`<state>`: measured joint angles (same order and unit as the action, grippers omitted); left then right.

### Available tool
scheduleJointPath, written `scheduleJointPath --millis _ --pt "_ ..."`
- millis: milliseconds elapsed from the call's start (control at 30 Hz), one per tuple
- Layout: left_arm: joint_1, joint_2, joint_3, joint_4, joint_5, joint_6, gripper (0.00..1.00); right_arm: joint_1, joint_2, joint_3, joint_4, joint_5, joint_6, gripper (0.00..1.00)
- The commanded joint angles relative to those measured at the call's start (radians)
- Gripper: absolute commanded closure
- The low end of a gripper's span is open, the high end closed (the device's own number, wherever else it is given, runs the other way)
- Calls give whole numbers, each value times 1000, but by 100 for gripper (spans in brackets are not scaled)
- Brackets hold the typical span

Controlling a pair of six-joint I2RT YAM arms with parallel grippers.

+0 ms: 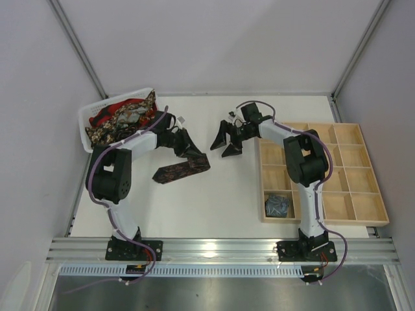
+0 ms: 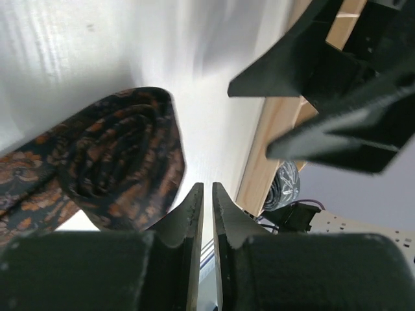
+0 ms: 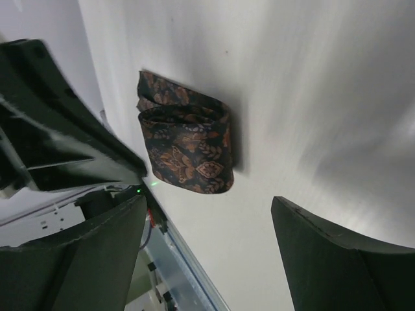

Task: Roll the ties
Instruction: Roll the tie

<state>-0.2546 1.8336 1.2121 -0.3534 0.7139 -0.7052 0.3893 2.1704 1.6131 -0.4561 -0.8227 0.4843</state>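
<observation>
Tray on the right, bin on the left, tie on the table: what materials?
Tray: looks like pale unfinished wood; matte tan, thin dividers.
Bin: probably white plastic; smooth moulded rim.
Tie: woven fabric, fibre unclear; soft folds, paisley-like pattern.

Top view: bright, even, diffuse overhead light. Shadows on the table [image 1: 194, 201] are short and soft. Dull sheen on the metal sheet [image 1: 214, 291] at 6 o'clock.
Left wrist view: table streaked with blur at 12 o'clock; tie [image 2: 123, 162] slightly soft.
Right wrist view: smear at 3 o'clock; tie sharper, with a thin shadow on its 3 o'clock side.
Jaws in both wrist views: dark, defocused silhouettes.
</observation>
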Motion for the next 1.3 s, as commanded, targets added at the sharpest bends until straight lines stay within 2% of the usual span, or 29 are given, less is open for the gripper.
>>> scheduleJointPath --millis 0,100,467,800,1033,1267 --pt "2 27 17 8 18 -10 85 14 23 -21 149 -148 42 15" --pt "2 23 10 -47 -31 29 86 19 46 -22 207 -177 77 14" --pt "35 -4 -51 -76 -53 88 86 66 118 -9 221 -194 85 19" --pt "67 1 -98 -47 -51 101 86 105 167 7 281 -236 131 23" --pt "86 15 -102 -38 -54 111 87 137 187 8 306 -207 131 25" --pt "98 26 -105 -39 -51 128 87 149 204 11 399 -181 209 34"
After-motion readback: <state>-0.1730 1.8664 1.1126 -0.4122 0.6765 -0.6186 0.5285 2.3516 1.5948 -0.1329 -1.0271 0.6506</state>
